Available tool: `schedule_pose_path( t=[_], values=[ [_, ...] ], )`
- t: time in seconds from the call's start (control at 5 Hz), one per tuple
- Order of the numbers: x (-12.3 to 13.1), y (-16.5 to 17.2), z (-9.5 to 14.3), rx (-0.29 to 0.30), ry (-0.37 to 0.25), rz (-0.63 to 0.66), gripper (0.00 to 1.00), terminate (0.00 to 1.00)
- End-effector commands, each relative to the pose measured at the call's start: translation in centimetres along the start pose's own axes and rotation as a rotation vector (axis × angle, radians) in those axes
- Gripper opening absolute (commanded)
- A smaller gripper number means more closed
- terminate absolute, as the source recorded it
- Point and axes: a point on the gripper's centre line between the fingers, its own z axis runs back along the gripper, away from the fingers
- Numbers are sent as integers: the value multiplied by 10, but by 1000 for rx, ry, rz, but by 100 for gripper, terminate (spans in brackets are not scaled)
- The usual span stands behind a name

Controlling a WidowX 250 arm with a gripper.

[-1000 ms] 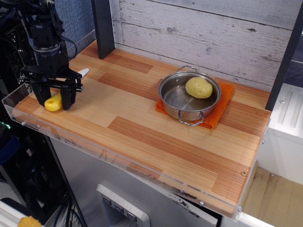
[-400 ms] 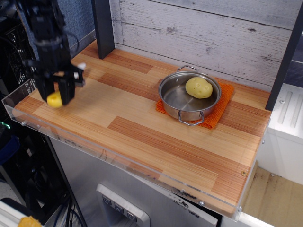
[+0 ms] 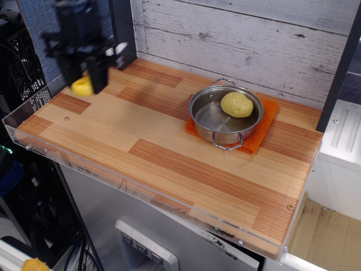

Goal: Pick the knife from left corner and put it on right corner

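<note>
My gripper (image 3: 86, 79) is at the far left, raised well above the striped wood tabletop (image 3: 141, 135). It is shut on the knife (image 3: 83, 86): the yellow handle end sticks out below and to the left of the fingers, and the white blade tip (image 3: 119, 47) shows on the right side. The knife is off the table. The left corner (image 3: 34, 121), with its reddish-brown plank patch and clear acrylic rim, lies below the gripper. The right corner (image 3: 282, 217), with a small round screw hole, is at the front right, far from the gripper.
A steel pot (image 3: 225, 116) holding a yellow potato (image 3: 237, 104) stands on an orange cloth (image 3: 260, 132) at the back right. A dark post (image 3: 123, 31) rises just behind the gripper. A grey plank wall (image 3: 237, 39) backs the table.
The gripper closed on the knife at the left corner, then lifted it off the table, moving up and a little to the right. The pot and potato have not moved.
</note>
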Motion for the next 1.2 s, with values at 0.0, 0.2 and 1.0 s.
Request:
schedule_pose_path(
  t=[0.0,0.2,1.0],
  values=[
    [-37,-89,3,7,-29,-156,0,0],
    [-54,-120,-10,40,-47,-141,0,0],
    [-68,-196,-40,52,-108,-41,0,0]
  ],
)
